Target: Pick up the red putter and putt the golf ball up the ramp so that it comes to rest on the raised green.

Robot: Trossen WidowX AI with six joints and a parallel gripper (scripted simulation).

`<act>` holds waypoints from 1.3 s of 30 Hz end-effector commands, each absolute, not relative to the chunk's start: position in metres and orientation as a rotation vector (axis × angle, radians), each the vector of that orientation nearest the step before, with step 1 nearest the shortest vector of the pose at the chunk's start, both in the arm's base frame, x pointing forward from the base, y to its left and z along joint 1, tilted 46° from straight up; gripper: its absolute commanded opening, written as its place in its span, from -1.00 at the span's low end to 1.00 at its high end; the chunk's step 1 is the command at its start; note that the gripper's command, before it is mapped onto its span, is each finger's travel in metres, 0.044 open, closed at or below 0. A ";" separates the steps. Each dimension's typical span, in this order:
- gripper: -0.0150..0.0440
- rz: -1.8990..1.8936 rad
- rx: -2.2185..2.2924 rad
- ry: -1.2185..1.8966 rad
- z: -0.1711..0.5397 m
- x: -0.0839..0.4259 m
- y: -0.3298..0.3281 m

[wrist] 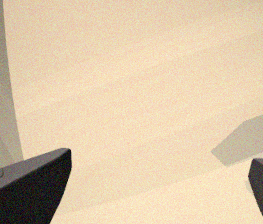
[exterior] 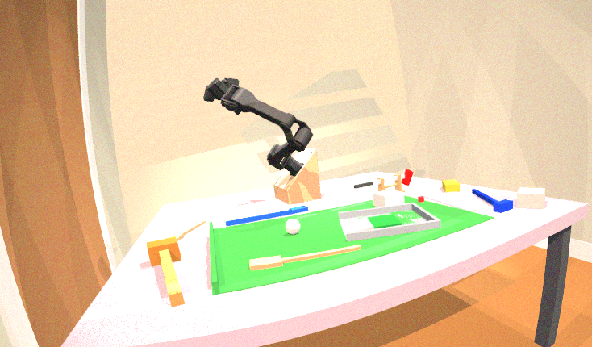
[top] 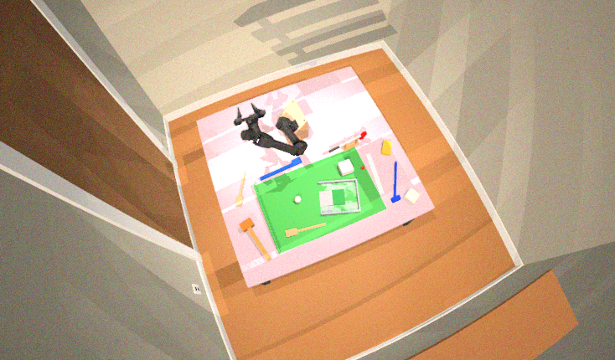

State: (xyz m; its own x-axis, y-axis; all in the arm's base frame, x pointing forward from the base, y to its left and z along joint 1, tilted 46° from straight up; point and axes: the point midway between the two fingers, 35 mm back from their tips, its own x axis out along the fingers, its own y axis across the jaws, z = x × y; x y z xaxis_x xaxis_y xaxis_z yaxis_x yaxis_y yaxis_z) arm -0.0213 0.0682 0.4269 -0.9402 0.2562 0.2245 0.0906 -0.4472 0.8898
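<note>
Top view: gripper raised at the table's 11 o'clock corner, fingers wide apart, holding nothing. Golf ball rests on green mat; red putter lies at 1 o'clock.
</note>
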 end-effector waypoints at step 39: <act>1.00 4.104 -1.263 -0.835 0.302 0.012 -0.293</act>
